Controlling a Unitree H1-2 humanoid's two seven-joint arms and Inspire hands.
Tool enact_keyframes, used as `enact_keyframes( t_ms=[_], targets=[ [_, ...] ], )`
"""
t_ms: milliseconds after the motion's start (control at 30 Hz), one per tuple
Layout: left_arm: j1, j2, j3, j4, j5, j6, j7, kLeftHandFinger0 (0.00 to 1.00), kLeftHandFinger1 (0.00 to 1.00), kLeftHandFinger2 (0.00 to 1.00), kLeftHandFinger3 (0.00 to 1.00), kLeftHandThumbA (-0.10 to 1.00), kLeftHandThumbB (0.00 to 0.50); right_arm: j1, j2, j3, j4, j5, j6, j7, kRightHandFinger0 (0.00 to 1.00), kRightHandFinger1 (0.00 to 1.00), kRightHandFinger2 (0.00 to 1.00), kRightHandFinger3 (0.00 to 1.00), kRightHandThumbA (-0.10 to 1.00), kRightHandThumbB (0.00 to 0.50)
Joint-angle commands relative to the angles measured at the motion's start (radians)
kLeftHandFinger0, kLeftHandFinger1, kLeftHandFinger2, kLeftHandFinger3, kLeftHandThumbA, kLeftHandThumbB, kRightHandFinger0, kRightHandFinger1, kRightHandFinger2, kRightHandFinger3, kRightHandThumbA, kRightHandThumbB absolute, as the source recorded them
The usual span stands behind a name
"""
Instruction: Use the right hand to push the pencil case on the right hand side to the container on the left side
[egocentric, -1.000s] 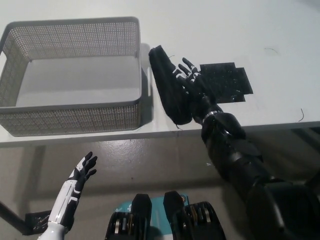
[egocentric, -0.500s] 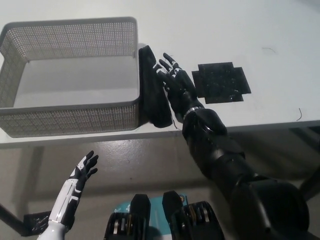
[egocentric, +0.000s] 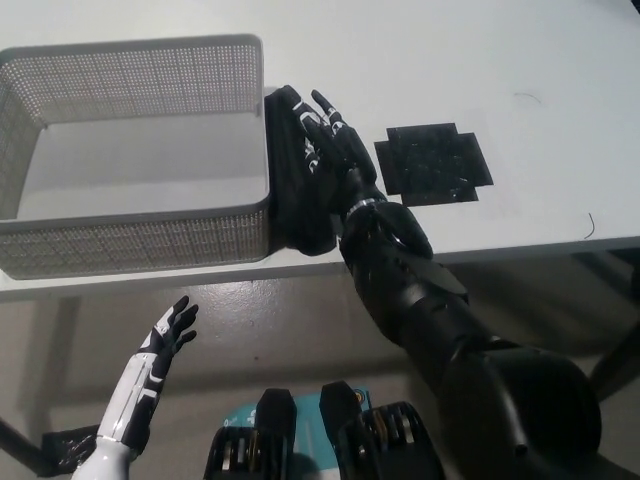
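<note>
One pencil case (egocentric: 293, 190) lies against one container (egocentric: 140, 235) near the tabletop's front edge; right hand (egocentric: 325, 140), fingers spread, presses it; left hand (egocentric: 165, 345) hangs open below.

We count one grey mesh container (egocentric: 140, 236), one black pencil case (egocentric: 292, 190) just beside it, and one black cross-shaped mat (egocentric: 432, 170) farther from the container.
</note>
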Motion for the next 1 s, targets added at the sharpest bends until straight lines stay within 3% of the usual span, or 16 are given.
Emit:
enact_keyframes(
  t_ms=[0,133,400,600,833,967],
  targets=[
    [-0.019,0.023,0.003,-0.029,-0.021,0.0,-0.015,1.0,1.0,1.0,1.0,1.0,0.5,-0.083,0.067,0.011,-0.022,0.01,0.014,0.042,1.0,1.0,1.0,1.0,1.0,0.354],
    [-0.023,0.028,0.003,-0.023,-0.015,-0.004,-0.015,1.0,1.0,1.0,1.0,1.0,0.491,-0.065,0.036,0.049,-0.035,-0.035,-0.048,0.021,1.0,1.0,1.0,1.0,1.0,0.376],
    [-0.024,0.034,0.003,-0.021,0.0,0.001,-0.01,1.0,1.0,1.0,1.0,1.0,0.495,0.026,-0.042,0.109,-0.265,-0.076,-0.147,-0.016,1.0,1.0,1.0,1.0,1.0,0.349],
    [-0.022,0.037,-0.001,-0.023,0.004,0.006,-0.014,1.0,1.0,1.0,1.0,1.0,0.5,0.205,-0.116,0.125,-0.686,-0.093,-0.116,-0.002,1.0,1.0,1.0,1.0,1.0,0.372],
    [-0.03,0.032,-0.003,-0.022,0.014,0.007,-0.009,1.0,1.0,1.0,1.0,1.0,0.498,0.447,-0.202,0.104,-1.143,-0.056,-0.033,0.019,1.0,1.0,1.0,1.0,1.0,0.323],
    [-0.03,0.034,-0.004,-0.021,0.018,0.007,-0.009,1.0,1.0,1.0,1.0,1.0,0.494,0.646,-0.248,0.1,-1.325,-0.055,-0.069,0.046,1.0,1.0,1.0,1.0,1.0,0.355]
  ],
)
